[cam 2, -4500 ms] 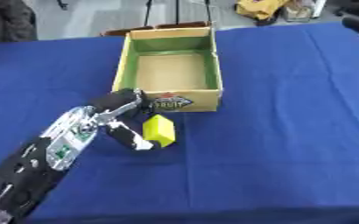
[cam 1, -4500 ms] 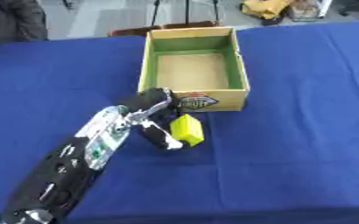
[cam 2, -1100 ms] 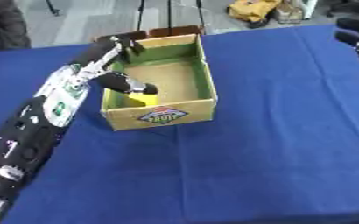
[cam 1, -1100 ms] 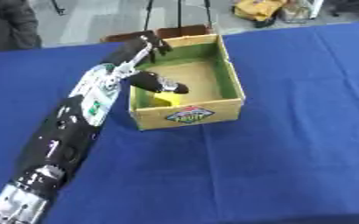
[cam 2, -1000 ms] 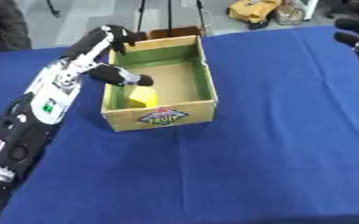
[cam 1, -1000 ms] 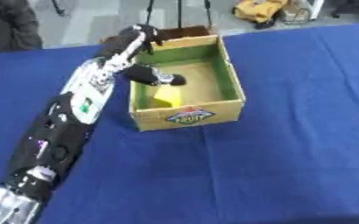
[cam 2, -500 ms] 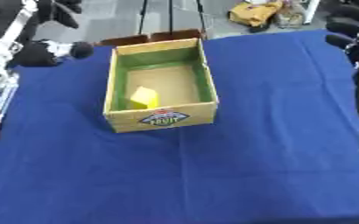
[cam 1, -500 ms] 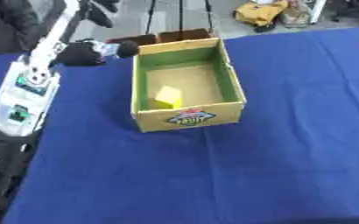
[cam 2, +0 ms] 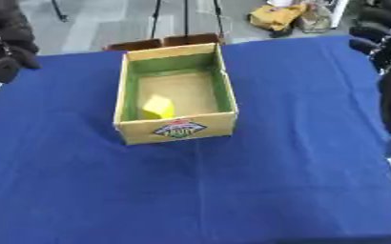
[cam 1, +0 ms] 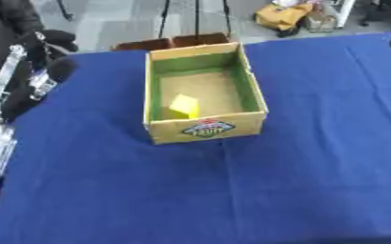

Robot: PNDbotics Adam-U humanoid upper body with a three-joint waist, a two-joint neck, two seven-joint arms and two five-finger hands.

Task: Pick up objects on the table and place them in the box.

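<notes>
A cardboard box (cam 1: 205, 132) with green inner walls stands open on the blue table, a little left of the middle. A yellow block (cam 1: 184, 106) lies inside it, against the left wall near the front. My left arm (cam 1: 19, 90) runs along the left edge, and my left hand (cam 2: 5, 68) shows as a dark shape well to the left of the box, holding nothing that I can see. At the right edge my right hand (cam 2: 381, 42) is raised with relaxed fingers (cam 2: 367, 31), away from the box.
The blue cloth (cam 1: 232, 190) covers the whole table and bears nothing but the box. Beyond the far edge are tripod legs (cam 1: 195, 19), a yellow bag (cam 1: 289, 14) on the floor and a dark-clothed person (cam 1: 15, 19) at the upper left.
My left hand was in front of the box with the yellow block; it has let go and pulled back left, off the box. The block now lies in the box. The right hand stayed.
</notes>
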